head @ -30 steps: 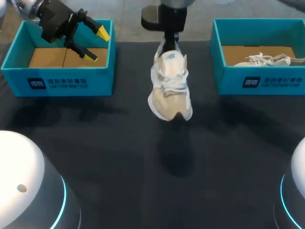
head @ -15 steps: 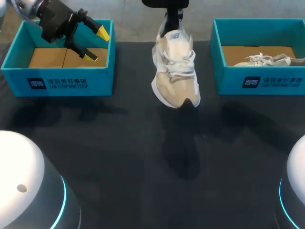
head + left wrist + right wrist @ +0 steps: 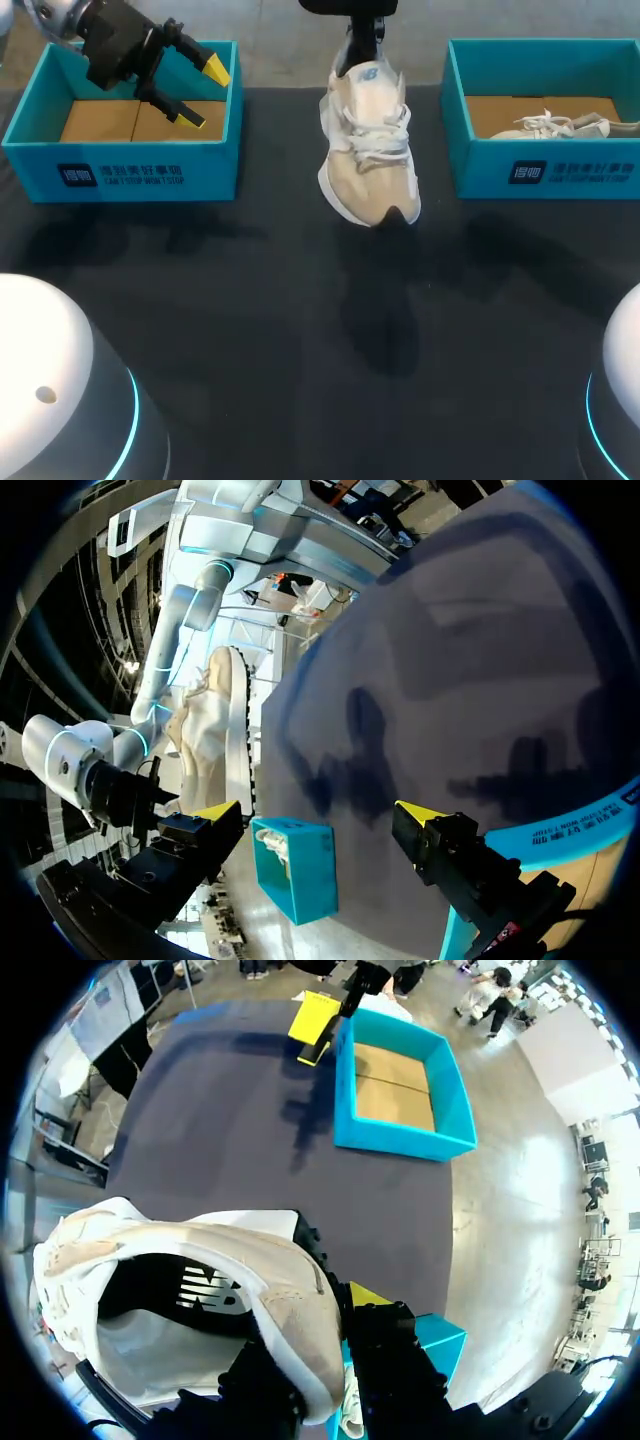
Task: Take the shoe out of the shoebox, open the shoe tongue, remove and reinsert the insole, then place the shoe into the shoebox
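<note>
My right tool (image 3: 325,1335) is clamped on the heel collar of the shoe (image 3: 366,150), one finger inside and one outside. The shoe hangs toe-down over the surface (image 3: 250,330), between the two boxes and touching neither. My left tool (image 3: 195,92) is spread wide with nothing in it, above the left box (image 3: 120,172). The right box (image 3: 545,168) holds a second shoe (image 3: 560,125).

The shoe (image 3: 367,150) in my right pincer (image 3: 325,1325) looks like matt beige cloth with white laces. My desk (image 3: 250,330) is dark and matt. At ten o'clock, the shoebox (image 3: 130,150) is smooth teal card, brown inside.
</note>
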